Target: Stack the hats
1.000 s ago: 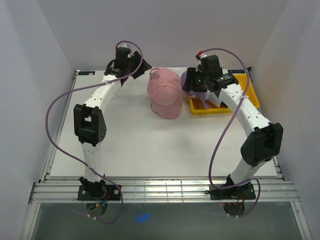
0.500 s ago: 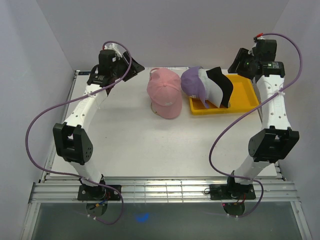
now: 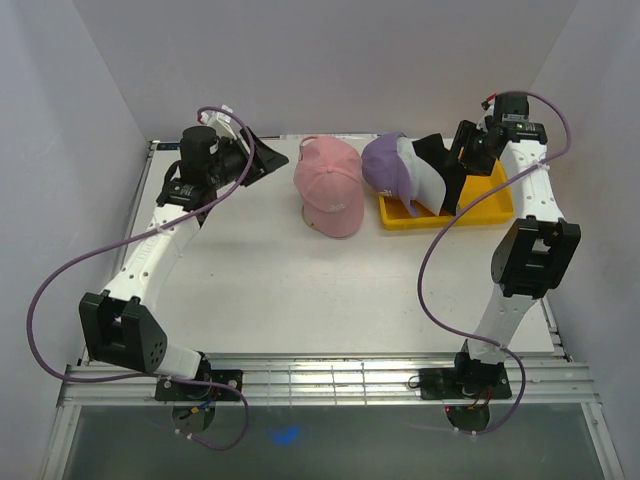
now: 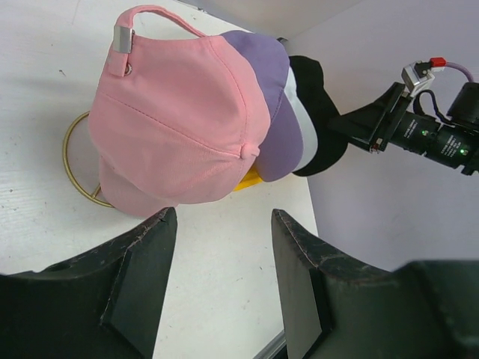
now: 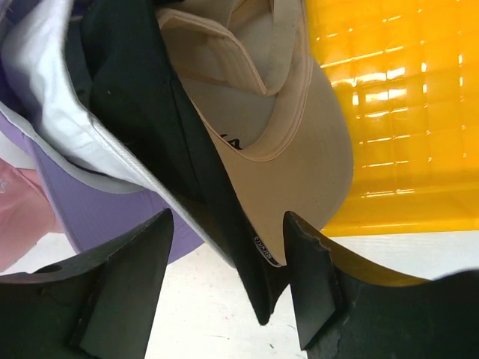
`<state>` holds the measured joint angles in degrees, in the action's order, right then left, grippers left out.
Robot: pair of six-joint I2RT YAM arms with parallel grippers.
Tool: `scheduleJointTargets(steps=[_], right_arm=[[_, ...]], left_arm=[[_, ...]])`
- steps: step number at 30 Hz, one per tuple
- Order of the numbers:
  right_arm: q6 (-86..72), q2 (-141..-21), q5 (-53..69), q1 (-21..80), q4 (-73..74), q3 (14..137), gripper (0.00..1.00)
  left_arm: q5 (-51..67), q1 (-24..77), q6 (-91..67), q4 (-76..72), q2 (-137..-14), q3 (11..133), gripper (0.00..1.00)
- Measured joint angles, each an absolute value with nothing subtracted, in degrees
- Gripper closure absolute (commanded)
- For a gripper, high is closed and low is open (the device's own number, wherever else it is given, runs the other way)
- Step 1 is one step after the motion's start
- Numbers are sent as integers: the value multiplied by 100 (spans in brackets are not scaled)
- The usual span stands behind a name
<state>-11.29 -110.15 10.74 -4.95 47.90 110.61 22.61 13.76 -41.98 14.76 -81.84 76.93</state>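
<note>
White table (image 3: 260, 290) — pink hat (image 3: 330, 185) beside nested hats (image 3: 412, 172)

Flat white tabletop (image 3: 260, 290) spreads under & ahead of left gripper (image 3: 268, 158) and right gripper (image 3: 458, 150). Plain pale lilac-grey back wall (image 3: 330, 60) rises just beyond both. Matching left side wall (image 3: 50, 170) stands outboard of L gripper, and right side wall (image 3: 605, 150) outboard of R. Silver slotted metal rail frame (image 3: 330, 382) edges the table's near side, well behind both tools. Below it is a dull grey-green surface (image 3: 400, 445), poss. floor, w/ a small blue mark (image 3: 285, 435). Light is even & soft, shadows faint.
</note>
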Motion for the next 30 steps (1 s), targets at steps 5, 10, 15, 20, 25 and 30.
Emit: scheduleJointTargets(steps=[5,10,15,20,25,30], right_arm=[[-1120,-11008,1208,-495,4630,10621,49],[-1098,-11008,1190,-486,4630,10422,66],[-1044,-10997,985,-449,4499,10422,85],[-1074,-10864,202,-416,4554,10425,92],[-1090,-10674,-617,-427,4740,10436,92],[-1111,-10628,-705,-449,4971,10665,92]], left_arm=[[2362,1376,-4187,1500,-8053,7542,37],[2423,1376,-4141,1542,-7968,7417,37],[2447,1376,-4121,1599,-7931,7297,37],[2445,1376,-4088,1675,-7929,7262,37],[2445,1376,-4062,1680,-7929,7262,37],[2443,1376,-4021,1702,-7929,7255,37]])
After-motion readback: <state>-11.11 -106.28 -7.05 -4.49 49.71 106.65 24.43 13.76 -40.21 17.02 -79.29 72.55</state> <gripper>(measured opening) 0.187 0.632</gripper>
